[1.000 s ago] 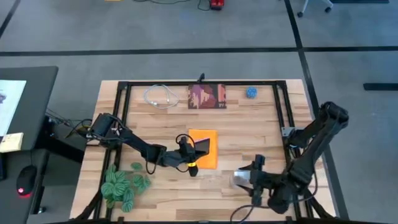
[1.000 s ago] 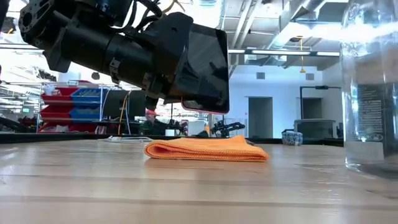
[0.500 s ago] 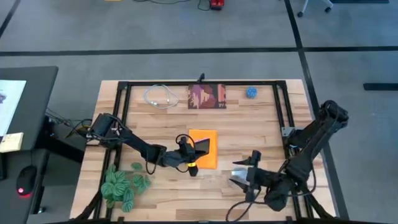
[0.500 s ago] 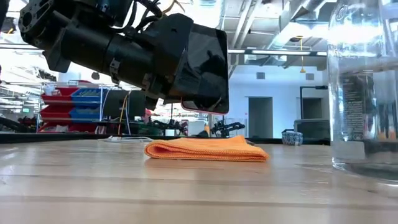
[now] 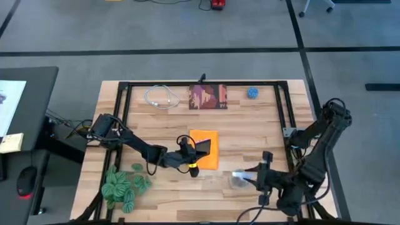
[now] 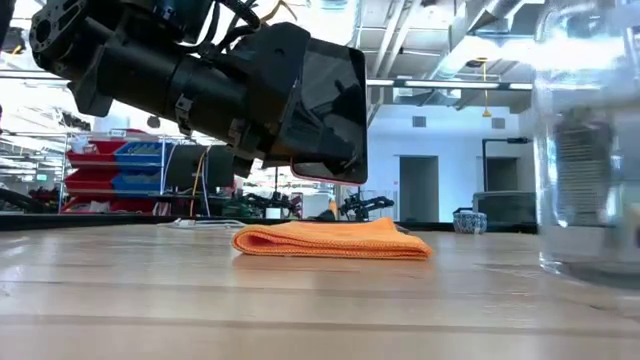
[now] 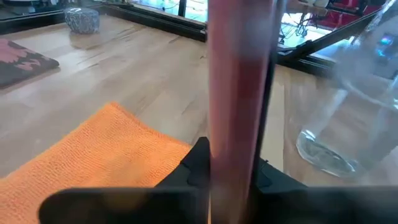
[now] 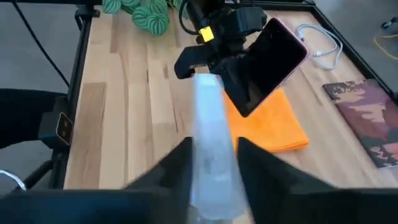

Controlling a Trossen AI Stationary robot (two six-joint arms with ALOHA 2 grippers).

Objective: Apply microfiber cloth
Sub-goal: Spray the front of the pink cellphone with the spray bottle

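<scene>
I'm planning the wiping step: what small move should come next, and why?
Probably the right pincer should set its clear bottle down near the table's front, freeing itself for the cloth. The left pincer holds the smartphone tilted above the orange microfiber cloth, which lies folded and untouched, so nothing can wipe the screen yet.

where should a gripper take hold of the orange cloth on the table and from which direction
Probably from straight above, pinching the bare far strip of the bright orange folded microfiber cloth. It lies flat on the wooden table, so there is no raised edge for a sideways grip. The left gripper holds a black smartphone tilted over its near side, and the right gripper clamps a clear plastic bottle.
</scene>
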